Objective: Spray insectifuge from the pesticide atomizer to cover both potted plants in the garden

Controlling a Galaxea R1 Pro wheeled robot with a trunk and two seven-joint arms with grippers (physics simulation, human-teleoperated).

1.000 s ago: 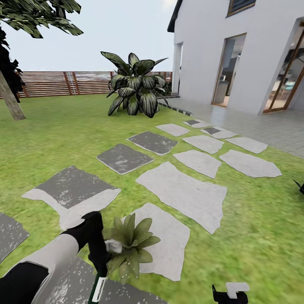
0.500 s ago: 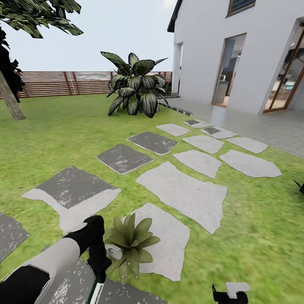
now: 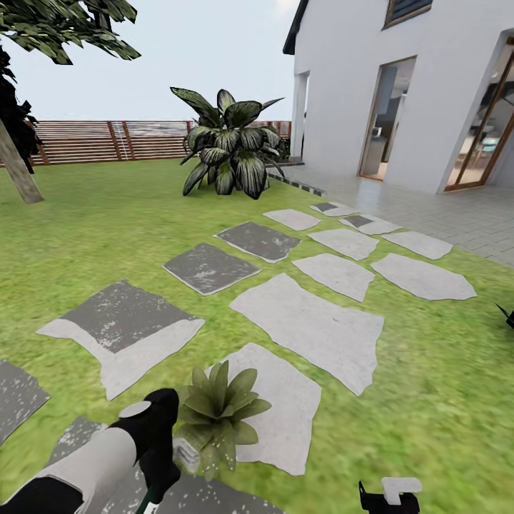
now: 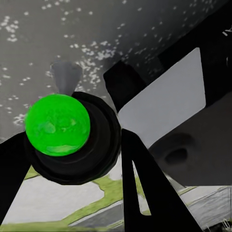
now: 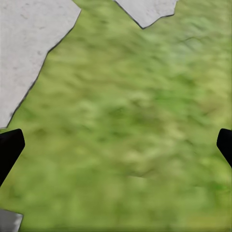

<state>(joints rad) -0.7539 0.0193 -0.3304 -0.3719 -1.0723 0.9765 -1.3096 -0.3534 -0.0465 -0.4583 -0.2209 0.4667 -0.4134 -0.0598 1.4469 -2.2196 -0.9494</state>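
The robot stands on the green lawn [image 3: 107, 235] of the garden, among flat stepping stones [image 3: 307, 325]. One little potted plant [image 3: 218, 410] sits low in front, right beside the left arm. The left gripper [image 4: 121, 159] holds the atomizer [image 4: 57, 124], a dark bottle with a bright green round top, between its black fingers [image 4: 140, 183]. The right gripper [image 5: 116, 150] hangs over plain grass with its fingertips [image 5: 9, 145] spread wide and nothing between them. A big dark bush [image 3: 228, 143] grows far back by the brown fence [image 3: 93, 140].
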